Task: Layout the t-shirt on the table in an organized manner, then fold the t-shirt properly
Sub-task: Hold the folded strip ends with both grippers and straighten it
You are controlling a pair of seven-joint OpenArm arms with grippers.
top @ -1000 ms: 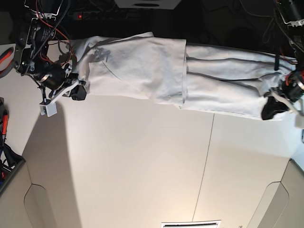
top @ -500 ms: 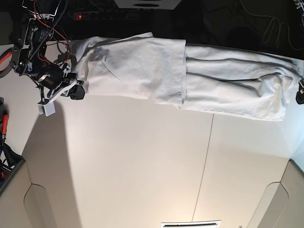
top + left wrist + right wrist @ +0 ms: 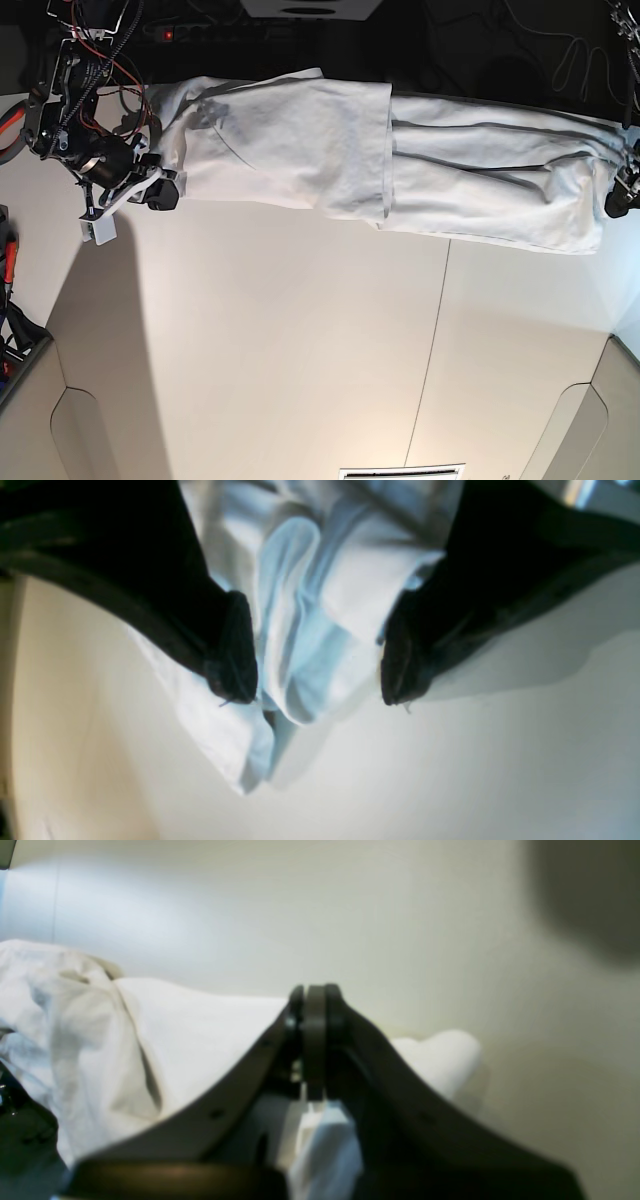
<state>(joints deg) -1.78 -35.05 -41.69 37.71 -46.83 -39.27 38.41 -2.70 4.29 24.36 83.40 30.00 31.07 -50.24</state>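
The right gripper (image 3: pixel 162 190) is seen at the left of the base view, lowered beside one end of the t-shirt (image 3: pixel 330 150), its arm reaching in from the upper left corner with red wiring along it; in the right wrist view its jaws are pressed together with no gap, and white cloth is visible directly beneath them, though whether any fabric is pinched between them cannot be told; the left gripper (image 3: pixel 320 667) is shown in the left wrist view with its two dark fingers (image 3: pixel 235 650) spread wide apart, a bunched fold of the t-shirt lying loose between them and touching neither clearly; in the base view only a small dark part of that gripper is visible at the right frame edge, just beside the shirt's other end; the t-shirt is stretched out as a long, narrow band along the far edge of the table (image 3: pixel 300 350), folded over on itself, with a raised step near its middle where one layer overlaps another; long creases run lengthwise through its right half; the near edge of the cloth is fairly straight; a thin seam line (image 3: pixel 432 350) is seen running across the tabletop from the shirt toward the near side; a broad stretch of bare table surface lies in front of the shirt.
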